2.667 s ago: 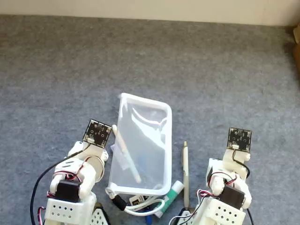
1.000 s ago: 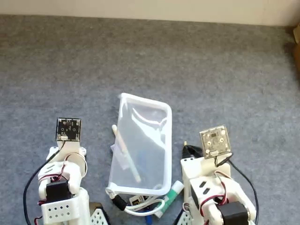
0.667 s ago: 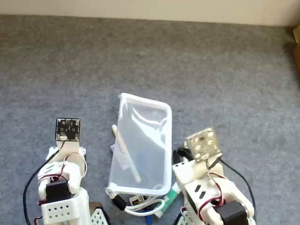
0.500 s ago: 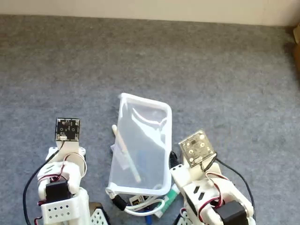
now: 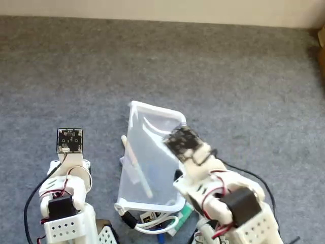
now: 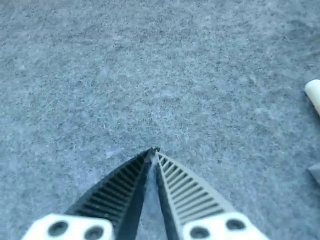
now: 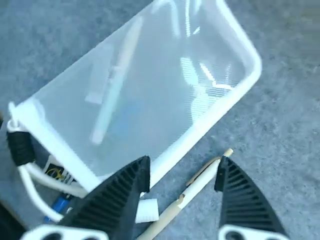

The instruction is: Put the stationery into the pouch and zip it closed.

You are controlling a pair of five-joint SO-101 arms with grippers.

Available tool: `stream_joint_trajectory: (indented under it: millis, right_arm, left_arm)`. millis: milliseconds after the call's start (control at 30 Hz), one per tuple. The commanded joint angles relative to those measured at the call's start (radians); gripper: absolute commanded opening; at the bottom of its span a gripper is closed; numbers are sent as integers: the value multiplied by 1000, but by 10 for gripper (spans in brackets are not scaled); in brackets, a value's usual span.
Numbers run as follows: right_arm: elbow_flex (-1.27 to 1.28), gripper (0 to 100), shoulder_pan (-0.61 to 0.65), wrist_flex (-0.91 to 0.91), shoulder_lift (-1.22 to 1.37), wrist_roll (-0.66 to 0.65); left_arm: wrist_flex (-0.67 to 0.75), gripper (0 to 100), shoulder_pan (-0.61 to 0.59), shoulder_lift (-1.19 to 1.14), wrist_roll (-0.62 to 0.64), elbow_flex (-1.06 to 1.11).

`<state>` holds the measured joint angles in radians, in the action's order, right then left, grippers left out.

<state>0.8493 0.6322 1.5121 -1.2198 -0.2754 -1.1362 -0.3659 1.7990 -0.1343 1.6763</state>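
Note:
The translucent white pouch (image 5: 147,152) lies on the grey carpet between the arms, and it also appears in the right wrist view (image 7: 145,90). A cream stick (image 5: 136,168) lies along it, one end past its left edge (image 6: 314,92). My right gripper (image 7: 184,161) hangs open above the pouch's right edge, with a beige pen (image 7: 192,187) on the carpet between its fingers. The right arm (image 5: 203,178) covers that pen in the high view. My left gripper (image 6: 152,150) is shut on nothing over bare carpet left of the pouch, on the left arm (image 5: 68,178).
At the pouch's near end lie white cord loops (image 5: 152,223), a black tab (image 7: 20,147), a small blue item (image 7: 60,205) and a green-and-white tube (image 5: 184,214) with a white cap (image 7: 146,210). Open carpet stretches beyond the pouch.
The right arm has swung left and forward, from beside the pen to over the pouch's right edge, hiding the pen from above. The left arm earlier drew away from the pouch and now holds still.

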Motion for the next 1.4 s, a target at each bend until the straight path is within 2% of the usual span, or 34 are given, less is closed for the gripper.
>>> stream_joint_trajectory:
  millis: [0,200,267,533,667,833,1033,1200,1367]
  right_arm:
    - [-64,211,148,41,73,-14]
    - [44,211,348,18,77,-9]
    - [76,212,378,1,79,-8]
    - [117,214,386,-59,87,-17]
    - [137,214,414,-65,157,-80]
    - [137,214,440,-105,272,-77]
    - [139,214,446,-136,295,-77]
    - [147,214,526,-154,303,-44]
    - [223,214,593,-252,303,-8]
  left_arm:
    - [23,10,-15,-1,-6,21]
    - [23,10,-15,-1,-6,21]
    - [23,9,-15,-1,-6,21]
    - [23,9,-16,-1,-6,21]
    - [23,9,-16,-1,-6,21]
    - [23,9,-16,-1,-8,21]
    - [23,9,-16,-1,-8,21]
    - [23,9,-16,-1,-8,21]
    - [21,9,-16,-1,-8,21]
